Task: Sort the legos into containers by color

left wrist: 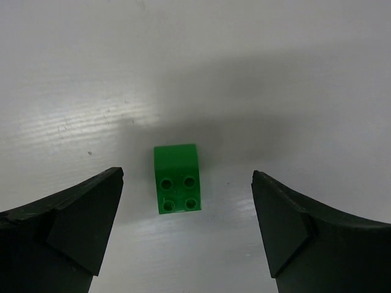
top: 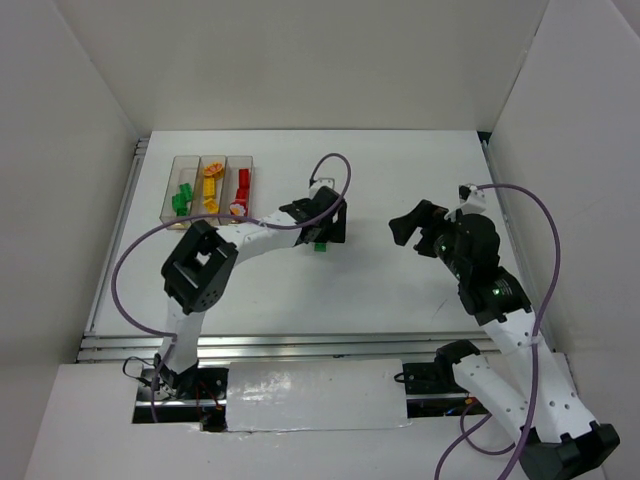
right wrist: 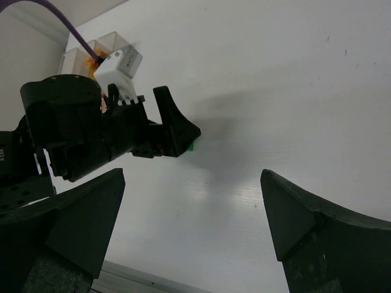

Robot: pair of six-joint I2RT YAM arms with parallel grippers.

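Containers (top: 212,158) were noted at far left: green legos (top: 181,198) in the left bin, yellow legos (top: 210,187) in the middle, red legos (top: 241,187) in the right. Left gripper (top: 322,228) was seen spread wide over a loose green brick (left wrist: 178,179) on the table (top: 400,160), not touching it. Right gripper (top: 410,226) was seen spread wide, empty.

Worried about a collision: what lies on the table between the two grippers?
Nothing; the top view shows bare table between the left gripper and right gripper. The green lego sits beneath the left one, between its open jaws.
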